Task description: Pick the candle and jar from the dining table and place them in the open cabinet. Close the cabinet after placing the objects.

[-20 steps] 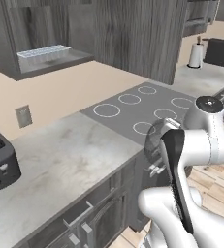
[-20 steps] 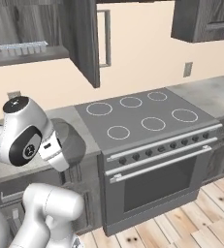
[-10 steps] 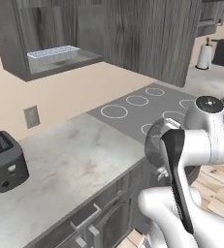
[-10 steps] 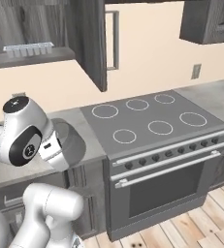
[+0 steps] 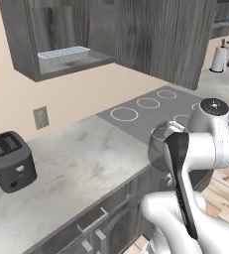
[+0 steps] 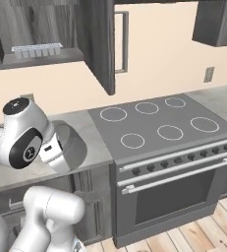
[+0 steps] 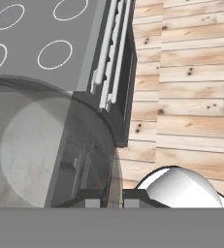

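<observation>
My gripper is shut on the jar, a squat grey frosted cylinder seen large and see-through at the left of the hand view. The jar hangs beside my arm above the counter's front edge, just left of the stove, and appears again as the jar in the right base view. The cabinet stands open on the wall, a clear ridged tray on its shelf. Its door swings out toward me beside the tray. The candle and the dining table are out of view.
A dark toaster sits at the left on the marble counter. The stove's cooktop with its oven front lies to the right. A paper towel roll stands far right. Wooden floor runs below.
The whole scene has slid right in both base views, so the base has moved. The arm holds the same pose with the jar still gripped.
</observation>
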Tool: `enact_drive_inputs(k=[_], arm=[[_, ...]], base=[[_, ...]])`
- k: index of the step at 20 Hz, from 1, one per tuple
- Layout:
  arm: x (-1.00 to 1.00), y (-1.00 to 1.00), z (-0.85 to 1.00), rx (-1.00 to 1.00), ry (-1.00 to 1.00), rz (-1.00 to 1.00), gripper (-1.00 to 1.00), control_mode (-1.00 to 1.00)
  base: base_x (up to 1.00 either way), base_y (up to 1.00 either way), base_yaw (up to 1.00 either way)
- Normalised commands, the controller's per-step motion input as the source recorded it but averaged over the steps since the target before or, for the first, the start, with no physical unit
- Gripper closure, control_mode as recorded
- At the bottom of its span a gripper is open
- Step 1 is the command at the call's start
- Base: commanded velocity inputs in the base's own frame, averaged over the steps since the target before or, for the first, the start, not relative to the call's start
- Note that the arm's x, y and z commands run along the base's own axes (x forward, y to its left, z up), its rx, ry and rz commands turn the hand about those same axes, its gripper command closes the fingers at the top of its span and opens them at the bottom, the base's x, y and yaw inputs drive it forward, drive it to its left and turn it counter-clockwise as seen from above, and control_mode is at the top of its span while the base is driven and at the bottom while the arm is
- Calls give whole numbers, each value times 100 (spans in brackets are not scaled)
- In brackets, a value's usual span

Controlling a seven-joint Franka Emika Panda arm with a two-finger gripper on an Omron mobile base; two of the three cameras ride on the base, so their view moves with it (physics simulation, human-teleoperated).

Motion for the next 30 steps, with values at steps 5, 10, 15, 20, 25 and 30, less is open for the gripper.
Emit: enact_drive_inputs(k=[5,10,15,20,25,30], arm=[[0,0,0,0,0,0,100,100],[0,0,0,0,0,0,100,100],[0,0,0,0,0,0,100,100],[0,0,0,0,0,0,100,100],[0,0,0,0,0,0,100,100],[0,0,0,0,0,0,100,100]], base=[[13,28,15],[15,24,13],[11,19,11],[16,17,10],[24,15,10],[23,18,4]])
